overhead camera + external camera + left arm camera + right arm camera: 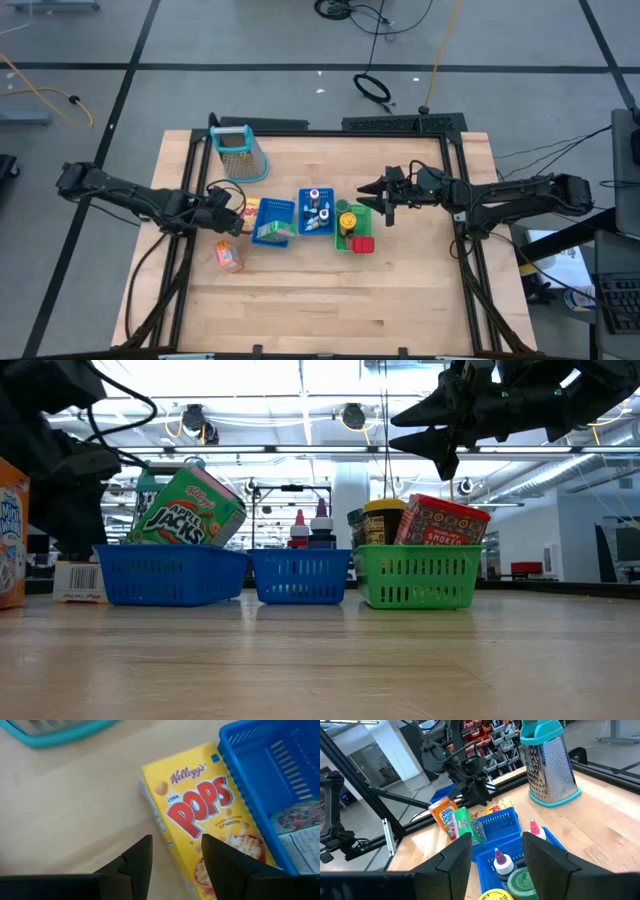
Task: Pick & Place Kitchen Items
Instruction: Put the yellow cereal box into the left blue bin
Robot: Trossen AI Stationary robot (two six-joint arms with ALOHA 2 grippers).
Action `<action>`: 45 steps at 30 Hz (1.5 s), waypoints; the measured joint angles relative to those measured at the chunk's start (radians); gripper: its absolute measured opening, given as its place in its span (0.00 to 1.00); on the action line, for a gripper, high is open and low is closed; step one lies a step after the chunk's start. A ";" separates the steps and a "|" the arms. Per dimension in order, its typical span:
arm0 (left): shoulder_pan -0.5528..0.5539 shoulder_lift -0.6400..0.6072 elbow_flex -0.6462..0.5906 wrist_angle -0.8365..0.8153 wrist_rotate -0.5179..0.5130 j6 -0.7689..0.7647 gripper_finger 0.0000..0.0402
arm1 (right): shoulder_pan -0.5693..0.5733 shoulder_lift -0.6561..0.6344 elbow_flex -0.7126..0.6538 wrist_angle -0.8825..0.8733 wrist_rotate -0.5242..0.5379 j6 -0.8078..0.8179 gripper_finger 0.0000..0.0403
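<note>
Beside the left blue tray we see the left gripper, fingers spread w/ nothing between, over the flat-lying yellow box. R. gripper hangs above the green tray, fingers apart, empty; jar & red block sit inside.

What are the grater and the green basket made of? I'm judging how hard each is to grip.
Grater: looks like shiny perforated sheet metal, with a teal handle and base rim, probably plastic. Green basket: seems moulded plastic, given its uniform colour and slotted lattice walls.
</note>
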 joint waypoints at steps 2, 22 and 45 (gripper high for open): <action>0.030 0.000 0.000 0.020 0.043 0.019 0.43 | 0.000 0.000 0.000 0.001 0.000 0.000 0.42; 0.245 0.070 0.000 0.089 0.220 0.073 0.55 | 0.000 0.000 0.000 0.002 0.000 -0.003 0.42; 0.331 0.259 0.003 0.272 0.322 0.229 0.05 | 0.000 0.000 0.000 -0.004 -0.003 -0.003 0.42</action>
